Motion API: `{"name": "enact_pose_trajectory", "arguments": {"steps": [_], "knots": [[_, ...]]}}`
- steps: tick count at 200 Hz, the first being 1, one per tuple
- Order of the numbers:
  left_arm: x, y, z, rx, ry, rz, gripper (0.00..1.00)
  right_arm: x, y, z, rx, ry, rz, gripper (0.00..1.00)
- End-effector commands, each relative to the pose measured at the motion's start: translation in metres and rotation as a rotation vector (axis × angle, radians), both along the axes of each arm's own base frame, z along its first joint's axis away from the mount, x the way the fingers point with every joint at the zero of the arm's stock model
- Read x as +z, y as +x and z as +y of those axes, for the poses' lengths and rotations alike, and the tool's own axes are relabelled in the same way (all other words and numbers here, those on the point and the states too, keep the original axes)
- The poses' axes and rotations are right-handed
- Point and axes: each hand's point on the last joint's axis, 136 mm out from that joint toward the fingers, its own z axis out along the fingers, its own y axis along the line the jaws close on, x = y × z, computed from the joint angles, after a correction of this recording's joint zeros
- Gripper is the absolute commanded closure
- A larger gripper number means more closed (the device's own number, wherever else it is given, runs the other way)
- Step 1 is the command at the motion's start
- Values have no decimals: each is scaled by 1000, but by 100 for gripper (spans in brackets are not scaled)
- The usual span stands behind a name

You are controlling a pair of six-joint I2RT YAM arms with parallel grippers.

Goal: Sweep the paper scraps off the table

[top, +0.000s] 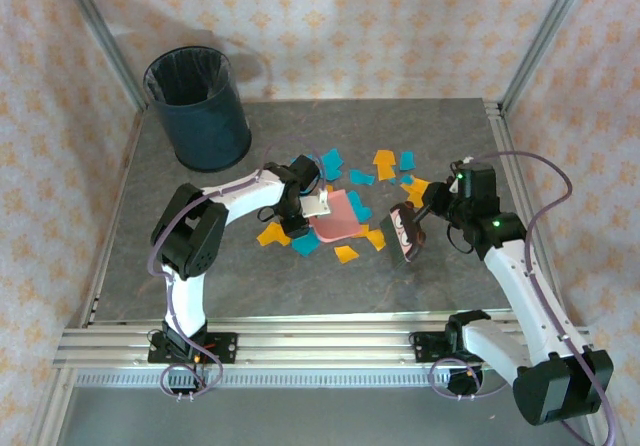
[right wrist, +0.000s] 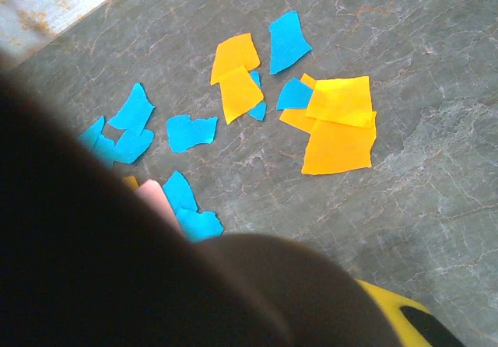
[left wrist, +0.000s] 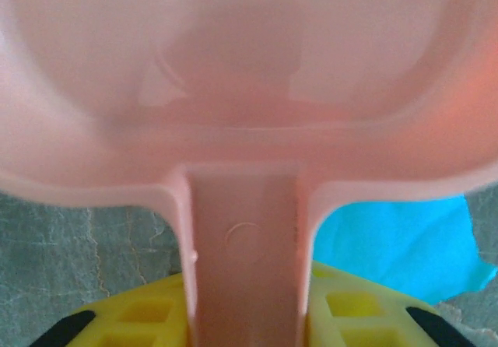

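Looking from above, paper scraps (top: pixel 385 161) lie loose mid-tabletop (top: pixel 250 276) around a pink dustpan (top: pixel 338 218) on which the left tool (top: pixel 308 206) is clamped, while the right tool (top: pixel 432 206), jaws together, grips a dark brush (top: pixel 408 234) just beside them. Left wrist: yellow fingers (left wrist: pixel 358 308) flank the dustpan's handle (left wrist: pixel 245 261), which bears a blank moulded circle and no legible writing. Right wrist: the scraps (right wrist: pixel 338 125), blue and orange, lie flat; being thin, light and limp, they probably suit sweeping, not pinching.
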Motion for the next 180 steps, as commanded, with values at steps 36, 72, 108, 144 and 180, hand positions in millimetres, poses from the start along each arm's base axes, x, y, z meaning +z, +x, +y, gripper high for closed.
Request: {"name": "enact_pose_trajectory", "arguments": {"steps": [36, 72, 108, 144, 180], "knots": [[35, -1, 10, 6, 11, -25, 88, 29, 9, 2, -6, 31, -87, 100], [68, -4, 17, 17, 27, -47, 94, 40, 15, -1, -25, 32, -125, 100], [101, -14, 27, 44, 38, -63, 100, 46, 23, 8, 5, 67, -148, 100], [120, -24, 43, 55, 64, -122, 100, 48, 31, 35, 124, 160, -153, 100], [138, -41, 53, 78, 24, -121, 100, 42, 37, 62, 247, 269, -147, 100]]}}
